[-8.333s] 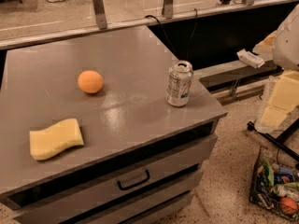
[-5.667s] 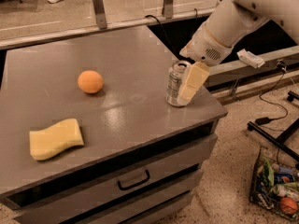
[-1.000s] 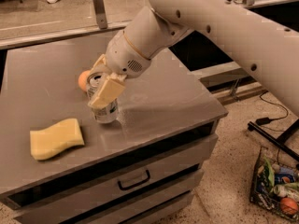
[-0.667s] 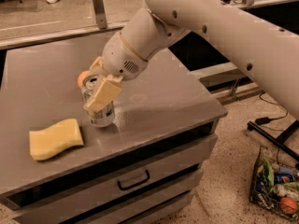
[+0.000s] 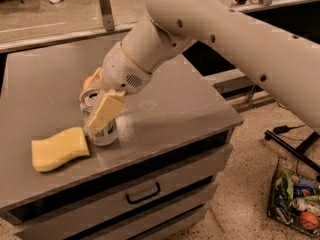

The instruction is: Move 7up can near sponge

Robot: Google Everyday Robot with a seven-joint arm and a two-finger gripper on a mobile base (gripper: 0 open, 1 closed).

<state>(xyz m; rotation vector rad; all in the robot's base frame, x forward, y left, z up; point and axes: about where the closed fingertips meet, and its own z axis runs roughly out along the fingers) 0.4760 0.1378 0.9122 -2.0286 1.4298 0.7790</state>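
The 7up can (image 5: 103, 132) stands upright on the grey cabinet top (image 5: 165, 109), its side right next to the right end of the pale-yellow sponge (image 5: 59, 148). My gripper (image 5: 96, 110) is opening around the can from above and behind, one pale pad (image 5: 105, 112) across its front. The orange ball (image 5: 89, 81) shows only as a sliver behind the gripper.
The cabinet has drawers with a dark handle (image 5: 143, 194) below the top. A wire basket of items (image 5: 297, 202) sits on the floor at the right. A dark trolley frame (image 5: 295, 149) stands nearby. A rail (image 5: 50, 36) runs behind the cabinet.
The gripper has carried the can from the right edge of the top leftward and forward; in the last second it moved it the last bit down-left to beside the sponge.
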